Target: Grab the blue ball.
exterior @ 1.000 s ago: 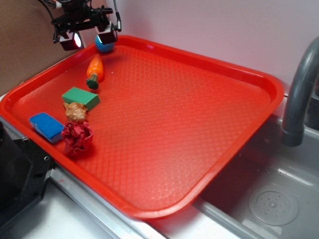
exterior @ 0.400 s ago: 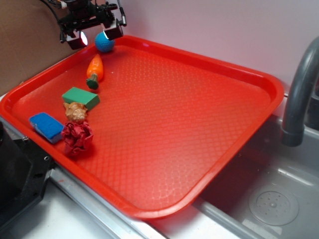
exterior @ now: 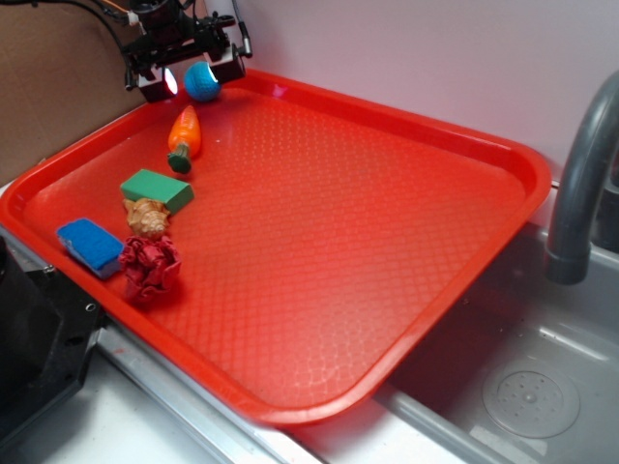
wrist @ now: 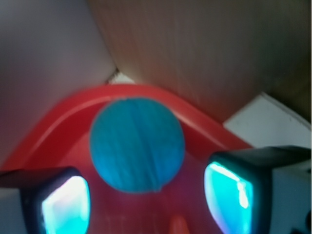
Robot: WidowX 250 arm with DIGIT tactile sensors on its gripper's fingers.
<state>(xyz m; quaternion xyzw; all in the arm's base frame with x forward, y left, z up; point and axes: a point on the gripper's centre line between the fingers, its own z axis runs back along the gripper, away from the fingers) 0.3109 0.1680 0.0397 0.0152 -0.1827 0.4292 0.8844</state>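
Blue ball (exterior: 201, 82) is sitting just beyond the spread, not-yet-gripping fingers of the gripper (exterior: 191, 74) at the red tray's (exterior: 406, 242) far corner, so the approach isn't finished and the next move is centring on it and going down around it.

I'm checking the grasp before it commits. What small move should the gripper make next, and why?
Probably centre the open fingers on the ball and lower them around it. The blue ball sits just beyond the two pads of the gripper at the tray's far corner, nearer one finger in the wrist view, so it isn't lined up or held yet.
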